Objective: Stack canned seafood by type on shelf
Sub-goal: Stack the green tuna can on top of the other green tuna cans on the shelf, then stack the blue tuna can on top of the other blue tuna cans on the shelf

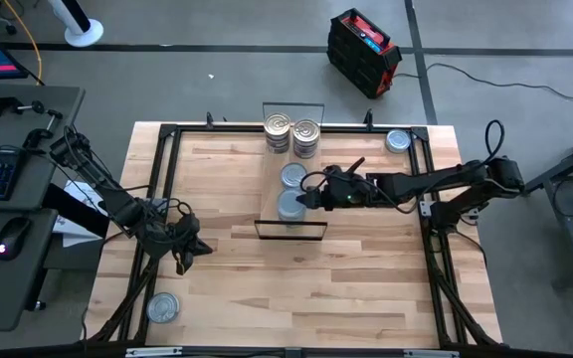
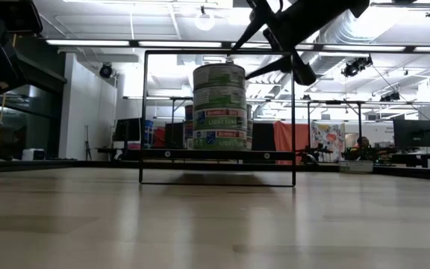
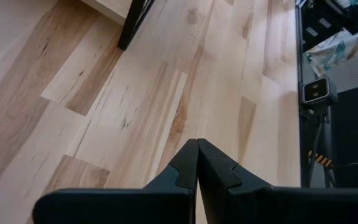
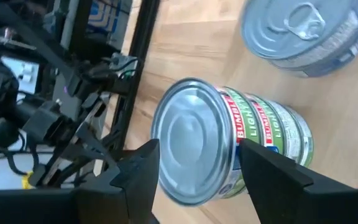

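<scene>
The stack (image 4: pixel 229 146) of green-labelled tins stands at the near end of the shelf (image 1: pixel 291 228), with a second stack (image 1: pixel 292 175) just behind it. The right gripper (image 1: pixel 308 193) is over that near stack, its fingers (image 4: pixel 271 168) part open on either side of the top tin. It cannot be told if they touch. Two silver stacks (image 1: pixel 292 134) occupy the far end. Single tins lie at the table's far right corner (image 1: pixel 398 141) and near left corner (image 1: pixel 162 307). The left gripper (image 3: pixel 197 163) is closed and empty, by the left edge.
</scene>
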Available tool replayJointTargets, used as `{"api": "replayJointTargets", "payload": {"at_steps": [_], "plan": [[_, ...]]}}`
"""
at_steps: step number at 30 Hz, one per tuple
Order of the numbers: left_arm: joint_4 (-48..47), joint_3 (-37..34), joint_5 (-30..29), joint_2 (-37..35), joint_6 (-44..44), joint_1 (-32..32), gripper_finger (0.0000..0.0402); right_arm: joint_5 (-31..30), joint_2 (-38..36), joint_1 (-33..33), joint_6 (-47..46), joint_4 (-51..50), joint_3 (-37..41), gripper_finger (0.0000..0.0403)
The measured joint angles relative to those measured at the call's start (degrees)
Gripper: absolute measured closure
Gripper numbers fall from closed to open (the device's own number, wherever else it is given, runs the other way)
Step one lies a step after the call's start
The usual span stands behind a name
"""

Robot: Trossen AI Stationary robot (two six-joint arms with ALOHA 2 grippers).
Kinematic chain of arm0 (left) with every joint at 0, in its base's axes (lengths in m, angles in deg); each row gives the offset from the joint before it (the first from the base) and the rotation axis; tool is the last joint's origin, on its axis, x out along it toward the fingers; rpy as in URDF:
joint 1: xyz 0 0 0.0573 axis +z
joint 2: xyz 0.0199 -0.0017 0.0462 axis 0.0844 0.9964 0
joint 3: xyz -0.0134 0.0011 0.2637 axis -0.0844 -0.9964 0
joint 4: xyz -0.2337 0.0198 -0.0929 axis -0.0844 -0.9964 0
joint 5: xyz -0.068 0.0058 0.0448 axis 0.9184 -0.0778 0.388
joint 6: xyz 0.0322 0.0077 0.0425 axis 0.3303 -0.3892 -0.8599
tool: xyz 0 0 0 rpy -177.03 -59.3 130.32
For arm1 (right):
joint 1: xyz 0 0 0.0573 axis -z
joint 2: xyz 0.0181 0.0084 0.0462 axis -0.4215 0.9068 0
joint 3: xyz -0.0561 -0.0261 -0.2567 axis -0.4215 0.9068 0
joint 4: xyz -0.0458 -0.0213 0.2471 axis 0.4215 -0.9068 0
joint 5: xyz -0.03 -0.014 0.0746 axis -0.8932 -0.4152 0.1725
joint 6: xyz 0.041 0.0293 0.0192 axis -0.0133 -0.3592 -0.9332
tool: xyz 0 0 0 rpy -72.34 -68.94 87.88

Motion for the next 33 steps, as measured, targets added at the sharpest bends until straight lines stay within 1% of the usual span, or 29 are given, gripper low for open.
{"api": "replayJointTargets", "payload": {"at_steps": [2, 4, 10, 12, 14, 16, 17, 18, 19, 21, 23, 26, 29, 33], "plan": [[0.54, 0.38, 0.07, 0.00, -0.05, 0.01, 0.0401, 0.27, -0.08, -0.01, 2.37, 0.80, 0.00, 0.0195], [0.85, 1.86, 0.08, 0.00, -1.91, 0.00, 0.0401, 0.58, -0.87, -0.06, 4.50, 1.35, 0.00, 0.0195], [1.08, 9.66, 0.00, 1.05, -14.88, 0.02, 0.0401, 1.05, -5.93, -0.76, 12.05, 1.31, 0.02, 0.0197], [-1.50, 11.98, 1.22, 3.20, -15.53, -0.16, 0.0401, 0.97, -7.70, -1.78, 14.78, 0.95, 0.02, 0.0213], [-6.30, 14.02, 5.70, 6.42, -14.41, -1.52, 0.0401, 0.39, -9.06, -3.69, 15.57, -2.25, -0.02, 0.0249], [-12.33, 15.89, 10.76, 10.24, -11.17, -4.86, 0.0401, -0.84, -9.33, -6.72, 13.36, -7.95, -0.02, 0.0305], [-15.10, 16.94, 12.36, 12.30, -9.83, -7.19, 0.0401, -1.61, -9.19, -8.73, 11.84, -10.79, 0.02, 0.0342], [-17.18, 18.01, 13.23, 14.15, -8.81, -9.80, 0.0401, -2.47, -8.79, -11.00, 10.50, -12.91, 0.06, 0.0371], [-18.90, 18.95, 13.28, 15.93, -7.92, -12.62, 0.0401, -3.38, -8.26, -13.17, 9.32, -14.04, 0.07, 0.0386], [-21.57, 20.56, 11.84, 19.09, -5.49, -18.22, 0.0401, -5.55, -7.06, -17.79, 4.83, -15.18, 0.04, 0.0386], [-21.73, 20.94, 9.92, 21.90, -2.89, -23.01, 0.0401, -7.37, -5.34, -22.07, 0.15, -15.75, 0.04, 0.0390], [-22.60, 20.56, 9.66, 26.27, -0.72, -28.65, 0.0401, -8.43, -2.38, -27.48, -6.55, -16.01, 0.04, 0.0400], [-21.12, 20.57, 10.28, 29.51, -0.94, -31.03, 0.0401, -8.81, 0.02, -31.28, -12.66, -16.65, 0.04, 0.0399], [-14.91, 20.64, 15.07, 32.63, -5.04, -31.09, 0.0401, -9.34, 1.85, -34.09, -16.08, -16.93, 0.04, 0.0401]]}}
